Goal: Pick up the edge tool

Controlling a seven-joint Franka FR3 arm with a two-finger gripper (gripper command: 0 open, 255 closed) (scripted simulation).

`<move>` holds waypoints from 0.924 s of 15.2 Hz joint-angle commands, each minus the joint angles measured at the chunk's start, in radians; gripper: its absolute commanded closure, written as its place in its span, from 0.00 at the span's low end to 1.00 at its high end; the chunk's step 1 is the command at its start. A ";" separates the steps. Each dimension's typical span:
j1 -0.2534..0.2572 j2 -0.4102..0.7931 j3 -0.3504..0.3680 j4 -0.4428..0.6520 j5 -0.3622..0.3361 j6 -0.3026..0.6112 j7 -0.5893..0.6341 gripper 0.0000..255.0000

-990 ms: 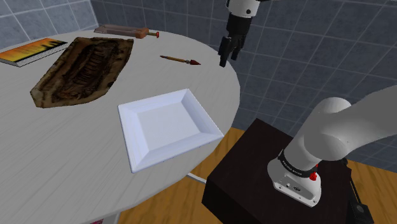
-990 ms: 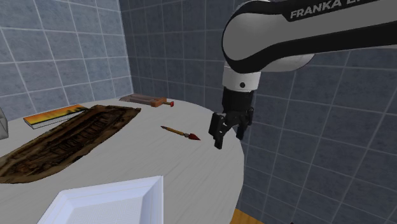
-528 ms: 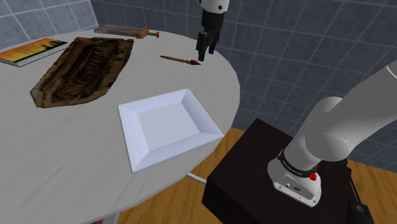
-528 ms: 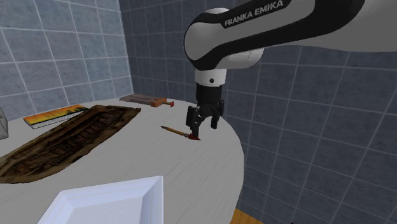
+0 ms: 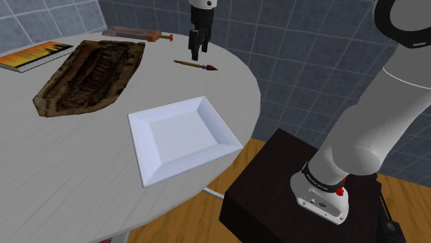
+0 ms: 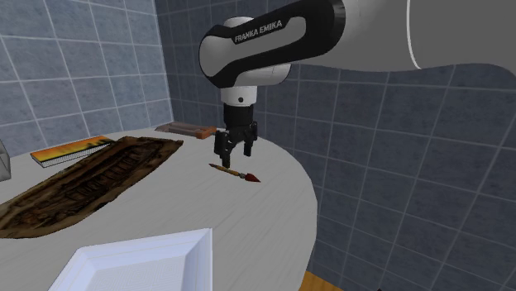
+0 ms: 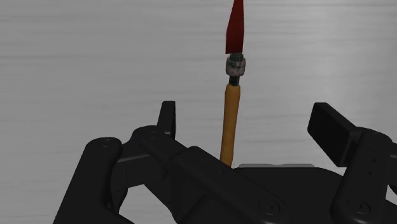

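1. The edge tool (image 5: pixel 196 65) has an orange handle, a grey collar and a red pointed tip. It lies flat on the round white table (image 5: pixel 83 179).
2. In the shoulder view it lies past the far rim of the white plate (image 5: pixel 166 108), apart from it.
3. The gripper (image 5: pixel 196 54) hangs just over the tool's handle, also beyond the plate's far rim.
4. Its fingers (image 7: pixel 167 114) stand apart. In the wrist view the handle runs between them and touches neither.
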 commanded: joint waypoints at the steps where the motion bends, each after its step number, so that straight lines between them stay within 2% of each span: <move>1: 0.004 0.029 0.004 0.024 -0.001 0.006 -0.008 0.00; 7: 0.004 0.030 0.004 -0.063 0.000 0.094 -0.012 0.00; 9: 0.004 0.030 0.004 -0.063 0.000 0.094 -0.012 0.00; 10: 0.003 0.030 0.004 -0.063 0.000 0.094 -0.012 1.00; 14: 0.003 0.029 0.003 -0.063 0.000 0.093 -0.013 1.00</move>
